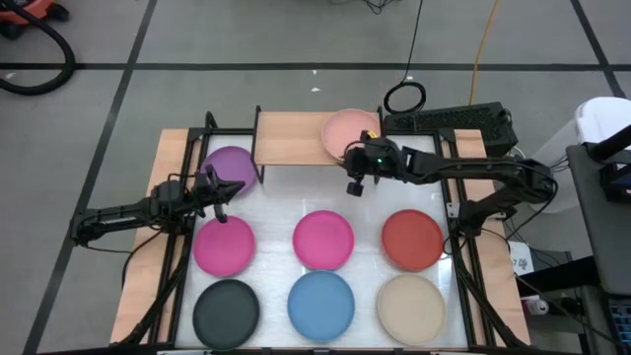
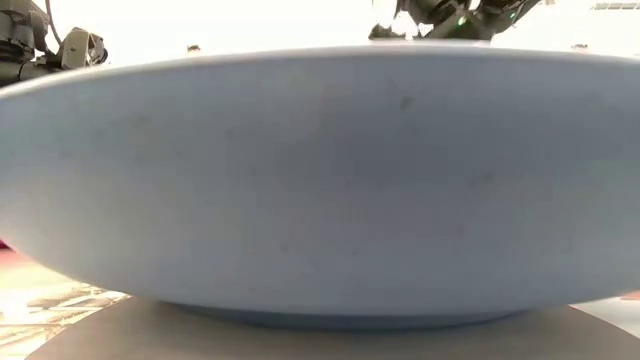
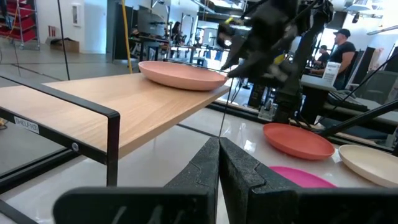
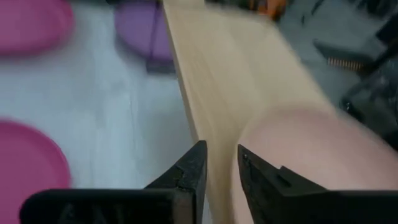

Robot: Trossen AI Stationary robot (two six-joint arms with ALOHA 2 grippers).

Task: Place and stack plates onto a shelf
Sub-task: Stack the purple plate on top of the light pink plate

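The light-wood shelf [image 1: 294, 138] stands at the table's far edge. A light pink plate [image 1: 347, 133] lies flat on its right end. My right gripper [image 1: 355, 185] hovers just in front of that plate, over the shelf's near edge [image 4: 205, 112], its fingers a narrow gap apart and holding nothing. The purple plate [image 1: 233, 166] rests on the table left of the shelf. My left gripper [image 1: 219, 202] is shut and empty between the purple plate and the left magenta plate [image 1: 224, 245]. The other magenta [image 1: 323, 239], red [image 1: 412, 239], black [image 1: 226, 311], blue [image 1: 320, 304] and beige [image 1: 411, 308] plates lie on the table.
The shelf's left half [image 3: 112, 102] is bare wood on thin black legs [image 3: 112, 149]. A black frame [image 1: 463, 227] runs along the table's sides. The blue plate [image 2: 320, 180] fills the low view. People and workshop gear stand in the room beyond.
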